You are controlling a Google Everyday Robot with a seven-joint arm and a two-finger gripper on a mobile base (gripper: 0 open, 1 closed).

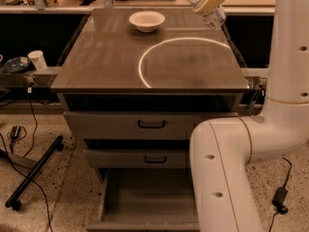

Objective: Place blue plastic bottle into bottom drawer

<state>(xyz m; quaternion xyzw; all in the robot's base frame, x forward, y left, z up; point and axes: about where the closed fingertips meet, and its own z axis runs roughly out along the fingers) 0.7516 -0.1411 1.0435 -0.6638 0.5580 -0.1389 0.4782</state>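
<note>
Drawers: the bottom drawer is seen pulled open, its right part hidden by the white arm. The blue plastic bottle is held tilted above the back right corner of the cabinet top, clamped in the gripper fingers. A cream bowl is noted at the back of the top, and a white cup on the shelf at left.

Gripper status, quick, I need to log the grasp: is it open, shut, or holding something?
Gripper: shut on the blue plastic bottle, held tilted above the far right corner of the cabinet top.
</note>
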